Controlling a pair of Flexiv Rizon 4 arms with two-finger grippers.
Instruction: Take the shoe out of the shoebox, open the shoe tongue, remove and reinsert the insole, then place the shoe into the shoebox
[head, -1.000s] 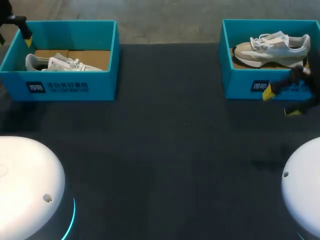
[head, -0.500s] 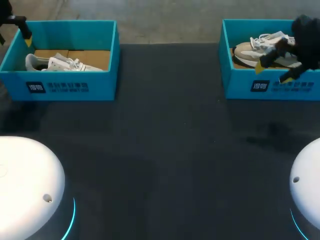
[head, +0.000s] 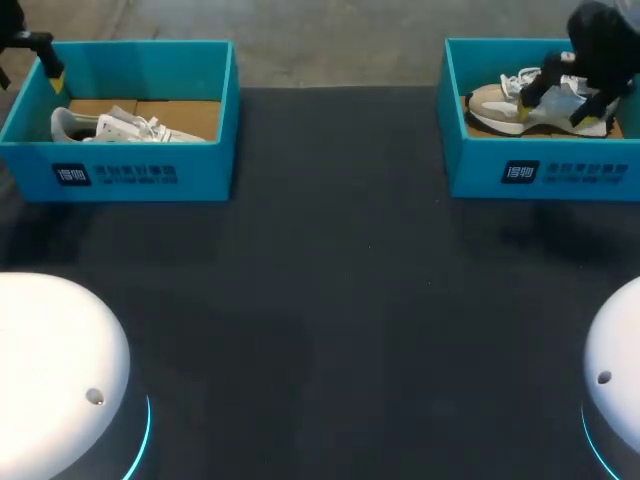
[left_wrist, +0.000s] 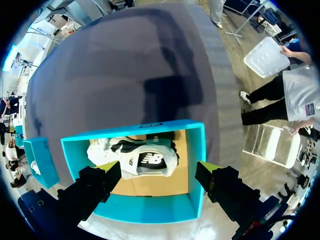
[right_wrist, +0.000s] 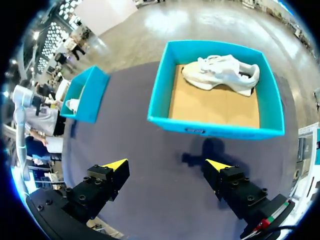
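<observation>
Step in hand, by my reading: the first one, getting the shoe out of its box, and nothing is lifted yet. Your right gripper (head: 556, 116) hangs short of the right shoebox (head: 540, 172), which sits at 1 o'clock on the table (head: 330, 280). Its fingers are spread wide and hold nothing. The beige-and-white sneaker (head: 493, 101) lies inside along the box's far wall, toe toward 9 o'clock as best I can read it. In the right wrist view the box and sneaker lie ahead of the fingers, not between them, so I judge the gripper is high and short of the shoe. The next move calls for you to carry it forward over the near wall and come down with one finger on each side of the sneaker's midsection or heel collar. Close only once both tips are clear of the cardboard. Your left gripper (left_wrist: 157, 167) is at 10 o'clock over the left shoebox (head: 120, 175), fingers also apart. The white sneaker (left_wrist: 142, 157) with black trim lies below and between them, and no contact shows.
</observation>
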